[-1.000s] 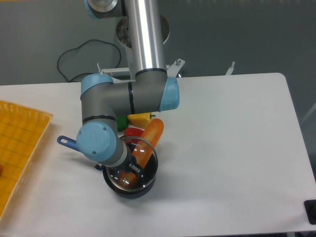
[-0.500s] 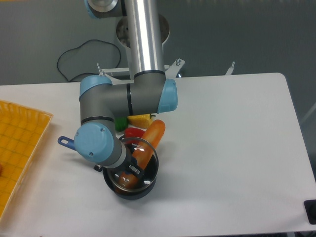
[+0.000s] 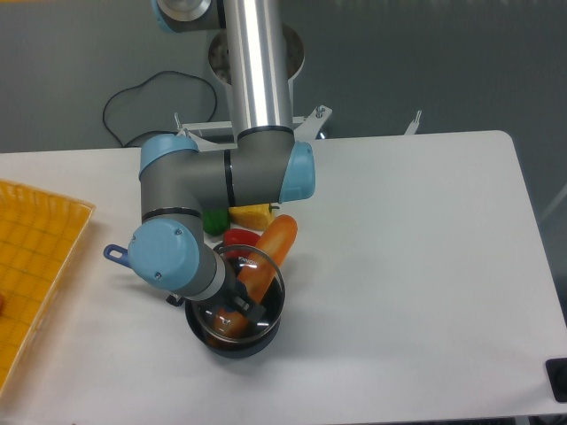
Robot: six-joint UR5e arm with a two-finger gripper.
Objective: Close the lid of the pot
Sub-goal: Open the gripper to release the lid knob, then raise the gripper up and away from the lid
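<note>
The end effector (image 3: 241, 307) hangs directly over the pot (image 3: 235, 332) near the worktop's (image 3: 407, 266) front edge, apparently pinching the lid (image 3: 251, 285).

Pot (image 3: 266, 323) near the table's (image 3: 416, 266) front edge, carrot (image 3: 262, 266) leaning out of it, tray (image 3: 35, 266) far left.

No legible text, label, brand or number anywhere (arm and tabletop included).

Gripper (image 3: 241, 307) down over pot (image 3: 236, 336), lid (image 3: 266, 276) tilted on it, orange carrot (image 3: 262, 257) sticking out; jaws partly visible.
</note>
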